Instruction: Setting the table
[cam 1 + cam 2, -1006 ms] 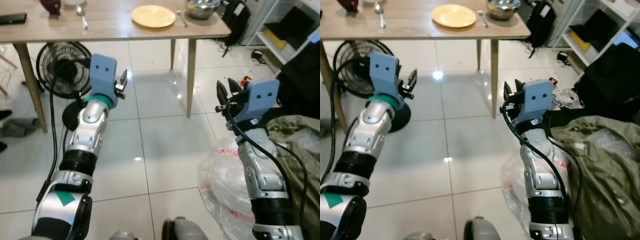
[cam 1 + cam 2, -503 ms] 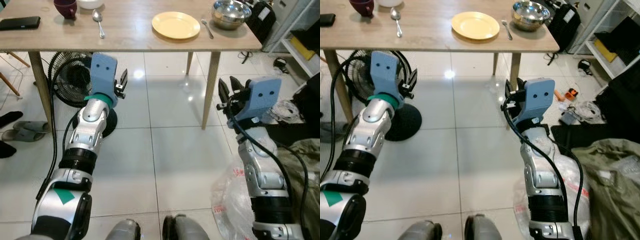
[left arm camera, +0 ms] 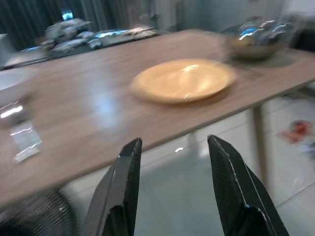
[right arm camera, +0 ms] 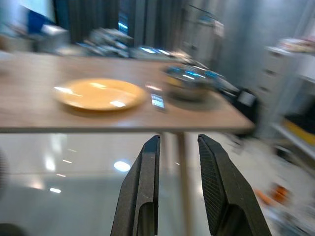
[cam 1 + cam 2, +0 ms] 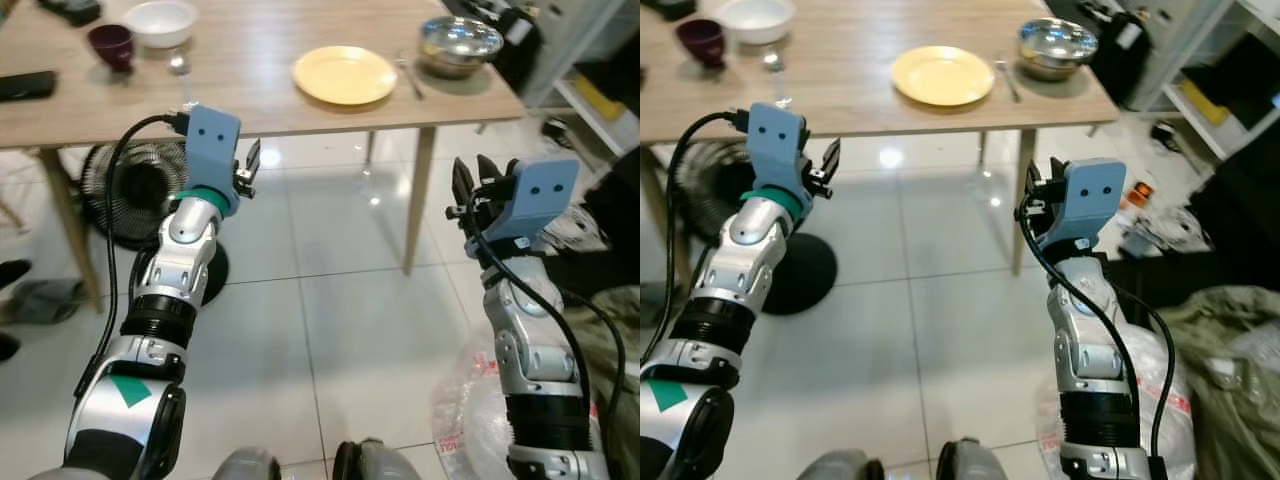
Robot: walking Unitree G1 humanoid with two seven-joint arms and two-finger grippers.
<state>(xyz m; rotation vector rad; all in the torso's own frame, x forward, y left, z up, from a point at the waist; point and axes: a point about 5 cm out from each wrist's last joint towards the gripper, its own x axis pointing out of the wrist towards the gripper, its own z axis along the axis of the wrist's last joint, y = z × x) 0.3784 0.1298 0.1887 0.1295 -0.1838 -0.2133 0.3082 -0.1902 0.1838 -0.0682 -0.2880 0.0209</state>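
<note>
Both grippers are raised in front of the table (image 5: 240, 95), below its near edge and touching nothing. On the left gripper (image 3: 172, 187) the two black fingers are spread wide with only air between them; on the right gripper (image 4: 178, 182) the fingers stand a narrow gap apart, also holding nothing.

On the wooden surface, a yellow plate (image 5: 345, 74) lies toward the right end, set back a little from the near edge. A fork (image 5: 409, 75) lies just beside the plate on its right, and a metal bowl (image 5: 460, 42) sits beyond that, near the right end. Toward the left end stand a dark cup (image 5: 111, 44) and a white bowl (image 5: 161, 20), with a spoon (image 5: 179, 68) near them. A black phone (image 5: 27, 84) lies at the far left.

Under the table a black fan (image 5: 130, 190) stands on the white tiled floor (image 5: 340, 320). A clear plastic bag (image 5: 470, 420) lies on the floor by the right arm.
</note>
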